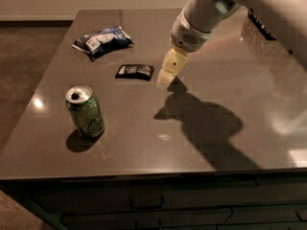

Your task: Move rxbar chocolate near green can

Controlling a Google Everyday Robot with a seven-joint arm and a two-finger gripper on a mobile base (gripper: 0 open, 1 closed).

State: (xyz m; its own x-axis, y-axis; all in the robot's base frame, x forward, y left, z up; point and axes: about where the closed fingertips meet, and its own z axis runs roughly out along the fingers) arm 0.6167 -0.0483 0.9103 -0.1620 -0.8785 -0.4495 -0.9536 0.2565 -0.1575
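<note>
The rxbar chocolate [135, 71] is a small flat black bar lying on the dark table [144, 143], left of centre. The green can [85, 111] stands upright at the front left, with a silver top and dark swirls. My gripper [166, 80] hangs from the white arm that reaches in from the upper right. Its pale tip is just right of the bar and a hand's width above the table. It holds nothing that I can see.
A puffy blue-and-white snack bag [102, 40] lies at the back left, beyond the bar. A dark wire rack [268, 35] stands at the right back edge. The table's front edge runs above drawers [144, 205].
</note>
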